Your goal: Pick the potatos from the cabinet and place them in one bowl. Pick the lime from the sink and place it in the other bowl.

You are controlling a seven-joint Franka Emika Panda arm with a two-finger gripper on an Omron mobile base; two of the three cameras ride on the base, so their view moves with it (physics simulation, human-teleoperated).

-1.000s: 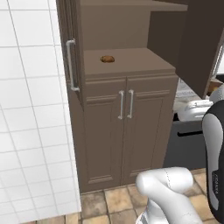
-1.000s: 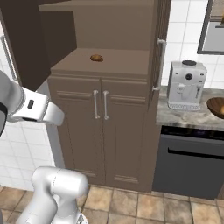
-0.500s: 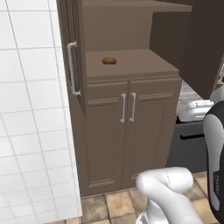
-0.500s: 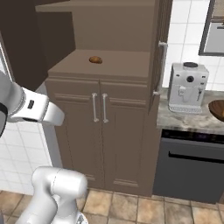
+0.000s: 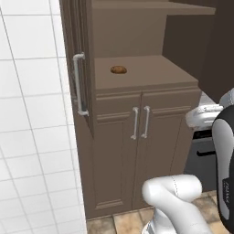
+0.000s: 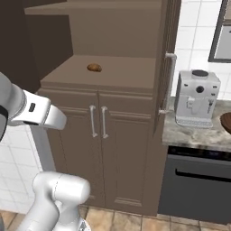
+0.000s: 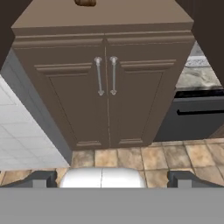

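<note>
One potato point(image 5: 118, 70) lies on the open cabinet's shelf point(image 5: 151, 75), a small golden-brown lump also seen from the other side as potato point(image 6: 94, 67). The cabinet door point(image 6: 169, 54) stands swung open with its grey bar handle. In the hand view the potato point(image 7: 85, 2) sits at the very top edge, far ahead of my gripper point(image 7: 110, 179). Its fingertips point(image 7: 41, 178) stand wide apart, open, with nothing between them. A sliver of the wooden bowl point(image 6: 226, 122) shows on the counter at the far right. The lime and the sink are out of view.
Below the shelf are two low doors with thin paired handles point(image 7: 106, 75). A white coffee machine point(image 6: 195, 98) stands on the stone counter point(image 6: 194, 135) above a dark appliance front point(image 6: 198, 180). White tiled wall point(image 5: 32, 137) lies left of the cabinet.
The whole picture has shifted a little in both base views, so the base has moved. The potato stays on the shelf and the gripper stays open.
</note>
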